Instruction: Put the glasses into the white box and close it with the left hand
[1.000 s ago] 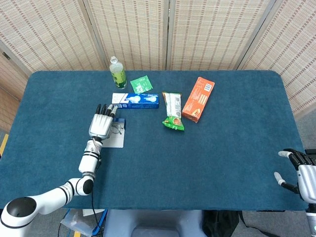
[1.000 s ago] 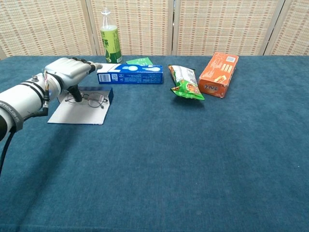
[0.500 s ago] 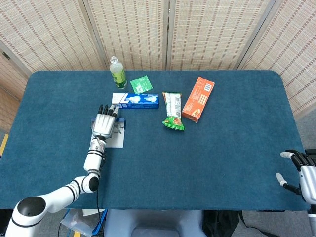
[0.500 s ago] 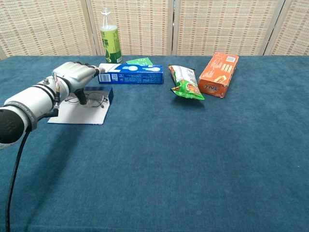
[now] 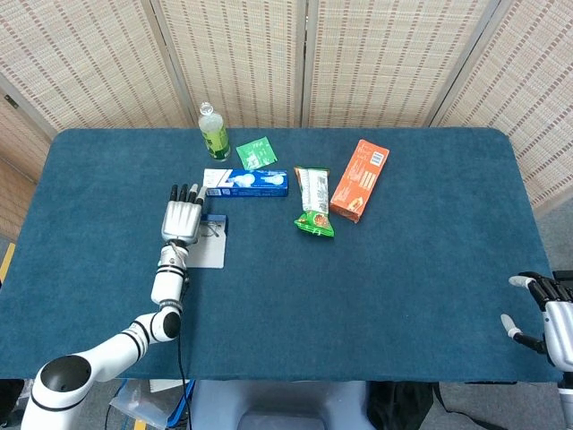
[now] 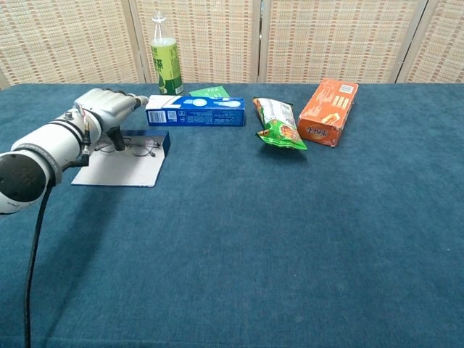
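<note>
The glasses (image 6: 138, 148) sit in the open white box (image 6: 119, 168) on the counter (image 5: 376, 269), near its blue back wall. The left robot hand (image 5: 182, 219) hovers right over that box – fingers stretched forward and a bit apart, thumb pointing down just beside the glasses. Can't tell from either view if it actually touches them, but it isn't gripping anything.

The right robot hand (image 5: 544, 313) is way off at the counter's far right edge, fingers spread, holding nothing.

Count of stuff: one pair of glasses, one white box, one green bottle (image 6: 165, 64), one small green packet (image 5: 257, 151), one long blue box (image 6: 196, 112), one green snack bag (image 6: 278, 125), one orange box (image 6: 328, 110) – the last five strung along the back half of the counter, well apart from the right hand.
</note>
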